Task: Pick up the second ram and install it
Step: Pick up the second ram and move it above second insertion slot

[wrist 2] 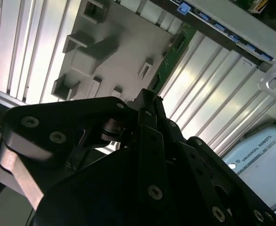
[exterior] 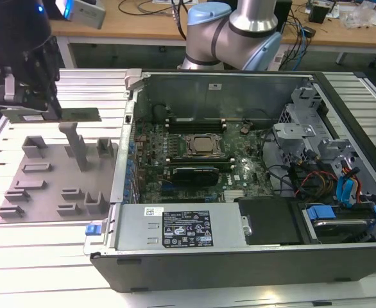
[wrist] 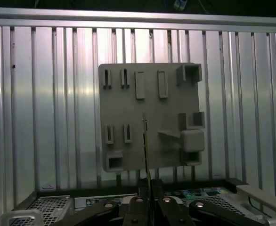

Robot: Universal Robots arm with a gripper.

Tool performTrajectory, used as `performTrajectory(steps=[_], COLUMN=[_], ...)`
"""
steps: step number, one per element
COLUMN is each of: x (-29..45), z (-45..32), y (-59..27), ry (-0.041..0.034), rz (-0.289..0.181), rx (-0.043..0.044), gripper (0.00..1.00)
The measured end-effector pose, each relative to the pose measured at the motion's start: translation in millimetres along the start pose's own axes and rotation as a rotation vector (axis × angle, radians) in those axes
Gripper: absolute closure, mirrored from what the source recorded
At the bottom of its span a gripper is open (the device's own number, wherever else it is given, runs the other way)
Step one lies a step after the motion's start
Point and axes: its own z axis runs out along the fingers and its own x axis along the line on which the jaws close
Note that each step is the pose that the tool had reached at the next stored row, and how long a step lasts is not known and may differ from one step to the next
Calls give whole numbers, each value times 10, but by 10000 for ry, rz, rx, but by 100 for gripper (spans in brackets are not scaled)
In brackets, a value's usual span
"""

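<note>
The second ram, a thin dark stick, hangs level in the air above the grey holder plate at the exterior view's left. My gripper is shut on it near its middle. The first wrist view has the ram edge-on, reaching from my gripper out over the holder plate. The second wrist view has its green edge running away from my gripper past the holder plate. The open computer case with its motherboard lies to the exterior view's right of the ram.
Upright grey posts and slot blocks rise from the holder plate under the ram. The case's side wall stands between plate and motherboard. Inside are the CPU socket, cables and a drive bay. The arm's base stands behind the case.
</note>
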Motion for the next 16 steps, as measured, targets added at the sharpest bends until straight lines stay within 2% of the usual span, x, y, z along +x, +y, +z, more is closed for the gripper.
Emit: performTrajectory(steps=[1,3,7,14,16], x=[-3,-5,-15,-25,-28], z=[-4,-7,-18,-30,-34], y=[-79,-150,-423,-698,-812], ry=[2,3,9,22,39], rz=[1,1,2,4,3], rx=[-5,-10,-22,-25,-24], gripper=[89,89,89,89,89])
